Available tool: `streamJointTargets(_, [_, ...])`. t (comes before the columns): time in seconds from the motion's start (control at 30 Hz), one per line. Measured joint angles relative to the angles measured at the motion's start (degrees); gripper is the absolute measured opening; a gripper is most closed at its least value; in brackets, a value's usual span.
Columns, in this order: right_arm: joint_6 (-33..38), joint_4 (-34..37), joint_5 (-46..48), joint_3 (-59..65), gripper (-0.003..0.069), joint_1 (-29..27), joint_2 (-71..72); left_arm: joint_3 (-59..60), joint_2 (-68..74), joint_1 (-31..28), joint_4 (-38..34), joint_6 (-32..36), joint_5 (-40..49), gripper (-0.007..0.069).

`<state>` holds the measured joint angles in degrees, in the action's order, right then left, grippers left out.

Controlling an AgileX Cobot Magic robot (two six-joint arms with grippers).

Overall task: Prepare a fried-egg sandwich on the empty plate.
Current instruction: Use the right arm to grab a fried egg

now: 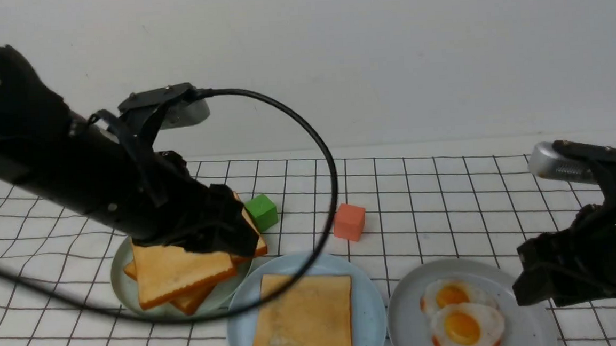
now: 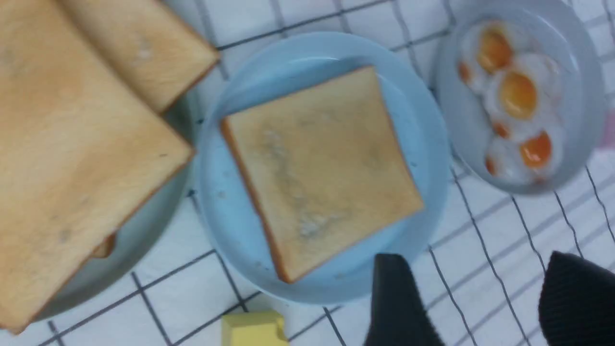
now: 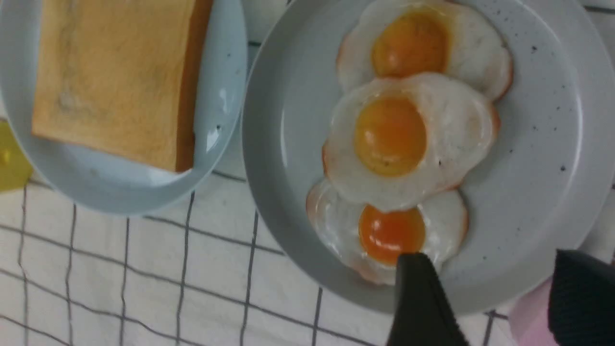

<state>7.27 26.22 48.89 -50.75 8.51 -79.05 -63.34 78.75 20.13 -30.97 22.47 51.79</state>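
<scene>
Toast (image 1: 302, 318) on blue plate (image 1: 369, 319), bare rim around, green plate (image 1: 119, 275) just beside

Open above the blue plate (image 1: 373, 319), crowded at both sides.
Clear to come straight down onto the toast slice (image 2: 322, 168) there, with only a narrow rim of bare plate around it. Blocked low on the left by the pale green plate (image 1: 119, 275) and its heaped toast (image 1: 185, 271), low on the right by the grey plate (image 1: 530, 309) with fried eggs (image 3: 391, 137). Passable beyond the far rim, between green block (image 1: 262, 213) and red block (image 1: 349, 222). Obstructed near left by a yellow block (image 2: 252, 329).
</scene>
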Motion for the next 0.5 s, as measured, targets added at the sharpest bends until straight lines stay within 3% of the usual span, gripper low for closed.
streamJointTargets(0.07, [3.9, 5.2, -0.3, 0.0, 0.0385, -3.1, -3.1, 3.4, -4.6, 4.0, -1.2, 5.4, 0.1, 0.0269])
streamJointTargets(0.1, [3.9, 5.8, -0.3, 0.0, 0.0385, -3.1, -3.1, 3.4, -5.0, 4.4, -1.2, 5.9, 0.1, 0.0258])
streamJointTargets(0.13, [7.3, 10.0, -0.6, 0.0, 0.0385, -4.8, -5.2, 6.4, -7.4, 7.4, -2.6, 9.6, -0.5, 0.017])
streamJointTargets(0.27, [13.6, 16.3, -1.3, -0.2, 0.0385, -7.0, -9.6, 11.7, -10.8, 11.8, -5.0, 14.2, -4.3, -0.0008])
streamJointTargets(0.5, [15.6, 16.8, -3.6, -0.3, 0.0386, -8.5, -16.2, 12.6, -11.0, 12.4, -5.6, 14.9, -7.1, -0.0013])
